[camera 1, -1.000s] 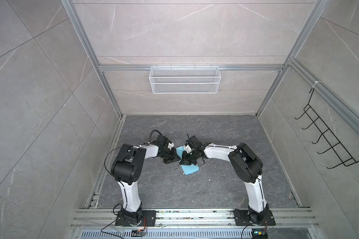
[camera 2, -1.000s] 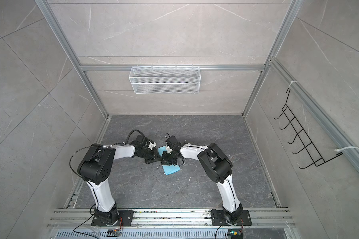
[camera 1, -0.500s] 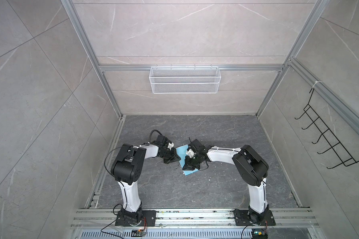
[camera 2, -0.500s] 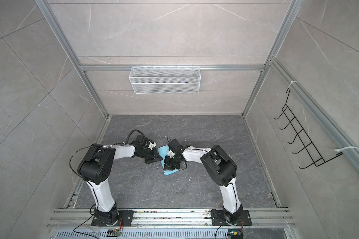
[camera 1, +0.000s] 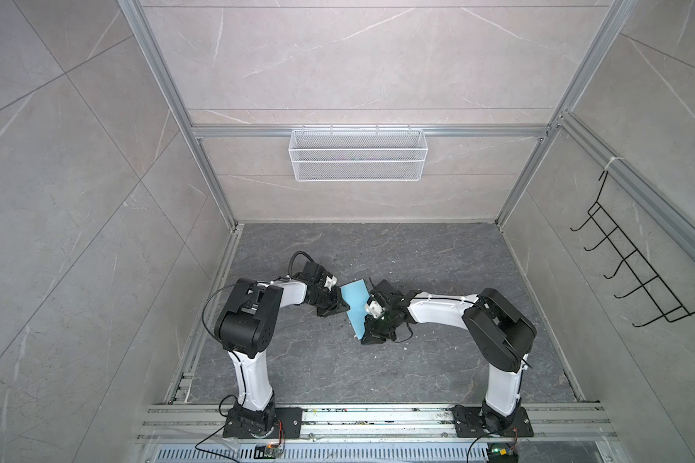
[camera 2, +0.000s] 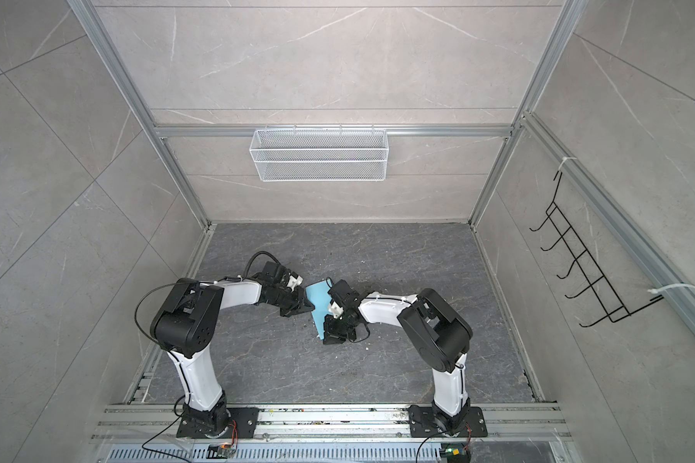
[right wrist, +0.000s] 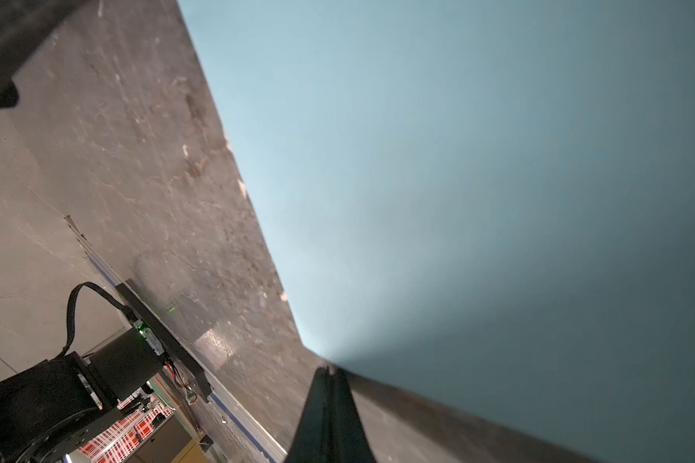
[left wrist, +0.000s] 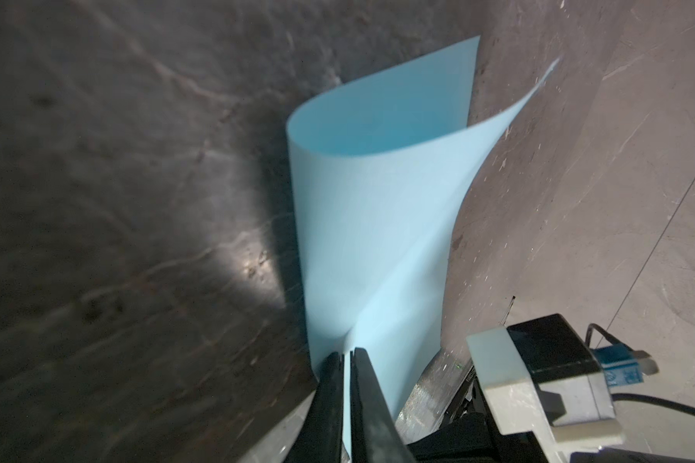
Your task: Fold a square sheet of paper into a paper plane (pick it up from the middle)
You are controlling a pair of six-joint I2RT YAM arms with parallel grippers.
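Light-blue square sheet of paper (camera 1: 356, 304) was curled mid-fold, our left gripper (left wrist: 348, 354) and right gripper (right wrist: 330, 371) both pinched tight on it; next we'd probably need the edges aligned, then creased.

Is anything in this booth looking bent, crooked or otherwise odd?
The thin light-blue paper square stands out. Instead of lying flat on the dark grey floor, it is gripped by both the left gripper and the right gripper, and it twists into a loose curl. No tear shows.
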